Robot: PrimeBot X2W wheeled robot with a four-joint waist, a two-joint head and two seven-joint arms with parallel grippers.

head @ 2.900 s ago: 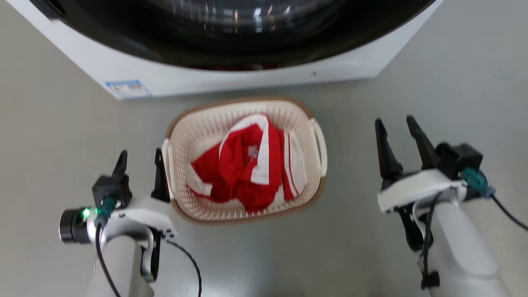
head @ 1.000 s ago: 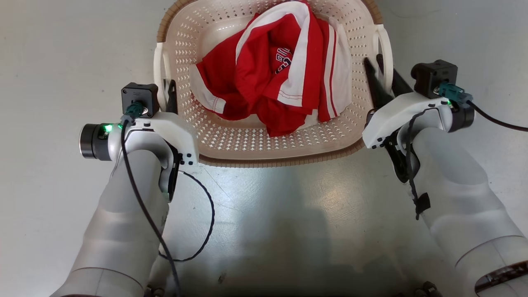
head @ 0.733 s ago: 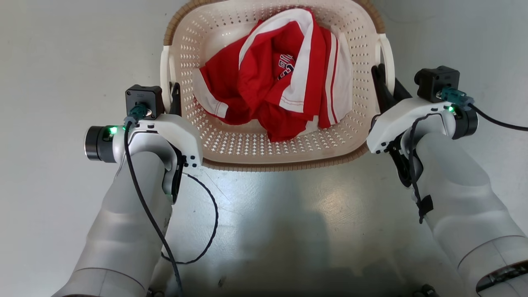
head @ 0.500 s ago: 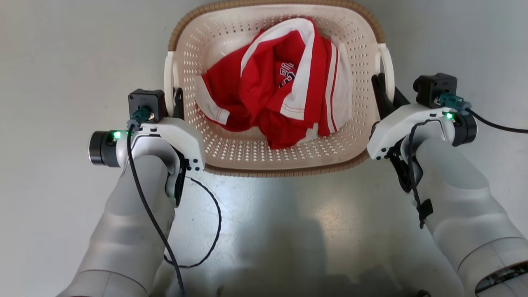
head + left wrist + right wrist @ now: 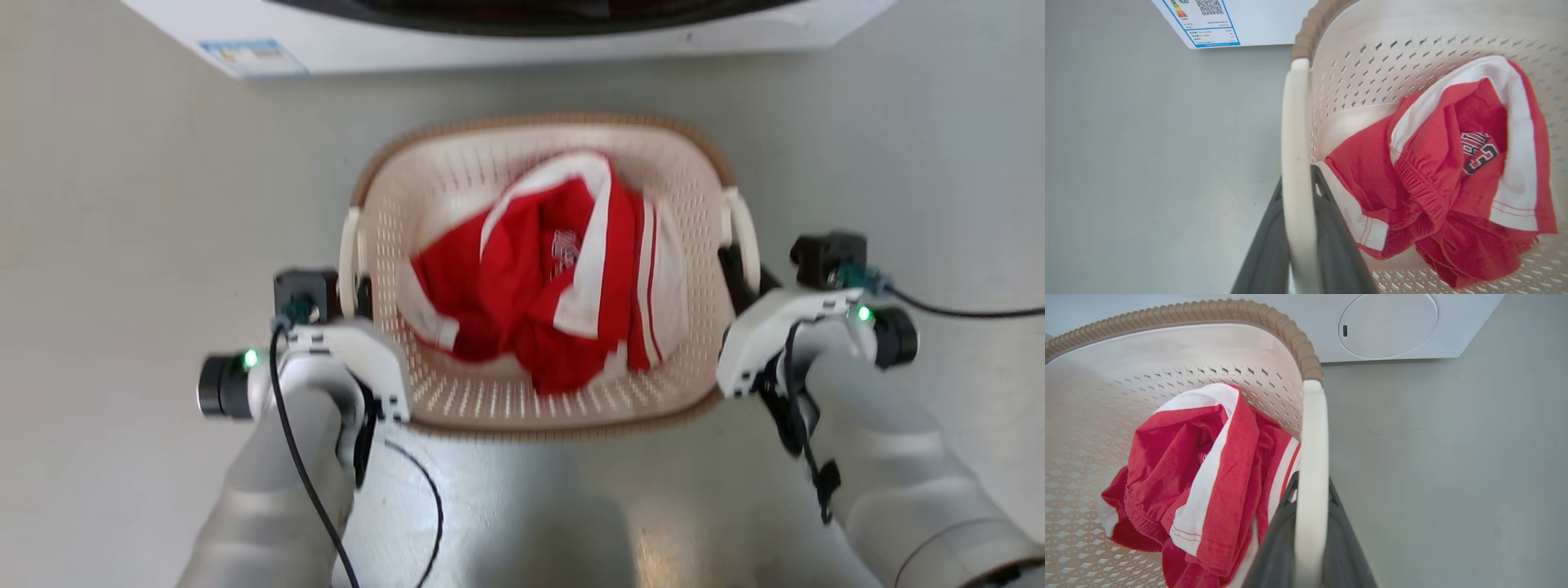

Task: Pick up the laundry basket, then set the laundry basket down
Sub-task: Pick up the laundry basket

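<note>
Our left gripper (image 5: 1296, 179) is closed on the left handle (image 5: 1294, 122), at 9 o'clock of the basket (image 5: 539, 122), and our right gripper (image 5: 1310, 479) is closed on the right handle (image 5: 1312, 437) at 3 o'clock. We judge that both arms must move together and level, so that the red clothes (image 5: 539, 278) do not slide. Under the basket is a smooth grey floor (image 5: 122, 204), and at 12 o'clock stands the white washer (image 5: 490, 41).

Washer (image 5: 506, 42) runs off the head view's top edge, its label (image 5: 255, 57) too small to read. A red garment (image 5: 555, 278) covers much of the basket (image 5: 490, 400) floor, its lettering (image 5: 1478, 153) folded and unreadable. The handles (image 5: 1295, 130) mask parts of the left claw (image 5: 1298, 181) and right claw (image 5: 1311, 478) fingers.
</note>
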